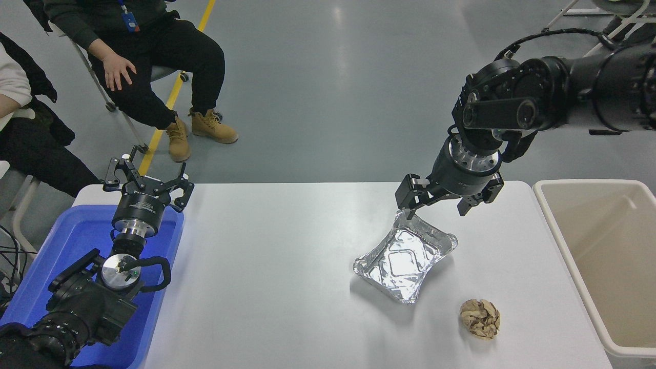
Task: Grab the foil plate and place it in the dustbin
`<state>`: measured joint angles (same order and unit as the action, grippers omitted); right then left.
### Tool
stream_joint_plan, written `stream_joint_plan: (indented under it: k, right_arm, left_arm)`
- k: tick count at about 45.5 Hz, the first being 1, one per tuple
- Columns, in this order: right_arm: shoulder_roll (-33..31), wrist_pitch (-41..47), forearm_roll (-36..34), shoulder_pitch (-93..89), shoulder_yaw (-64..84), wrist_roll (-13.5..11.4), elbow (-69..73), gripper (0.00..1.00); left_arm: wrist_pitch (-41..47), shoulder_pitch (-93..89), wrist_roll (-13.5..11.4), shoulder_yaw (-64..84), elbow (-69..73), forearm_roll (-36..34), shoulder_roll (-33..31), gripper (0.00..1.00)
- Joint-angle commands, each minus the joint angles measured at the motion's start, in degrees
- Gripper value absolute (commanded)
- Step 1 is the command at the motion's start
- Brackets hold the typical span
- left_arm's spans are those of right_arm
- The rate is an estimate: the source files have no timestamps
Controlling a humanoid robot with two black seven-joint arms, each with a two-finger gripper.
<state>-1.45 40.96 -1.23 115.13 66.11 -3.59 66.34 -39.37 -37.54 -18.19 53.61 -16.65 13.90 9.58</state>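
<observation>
Foil plate (405, 257): shiny silver, crinkled rim, embossed base

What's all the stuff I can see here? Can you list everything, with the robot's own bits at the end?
table: one, white, centre.
foil plate: one, shiny silver, on the table right of centre.
paper ball: one, crumpled tan, on the table nearer the camera than the plate.
dustbin: one, beige, at the table's right end.
tub: one, bright blue, at the table's left end.
people: two, dark clothes, seated at upper left; one only partly in view.
left pincer: one, black, open, parked above the tub.
right pincer: one, black, open, held well above the table.
</observation>
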Motion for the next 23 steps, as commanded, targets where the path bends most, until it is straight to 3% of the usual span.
stream_joint_plan:
  k: [1, 23]
  right_arm:
    - [0.04, 0.08, -0.09, -1.14, -0.11, -0.02, -2.09, 1.00]
    - [-1.19, -0.09, 0.08, -7.38, -0.63, 0.07, -7.81, 1.00]
  left_arm:
    - [0.00, 0.01, 0.00, 0.00, 0.03, -0.01, 0.00, 0.99]
    - [0.00, 0.01, 0.00, 0.00, 0.03, -0.01, 0.09, 0.99]
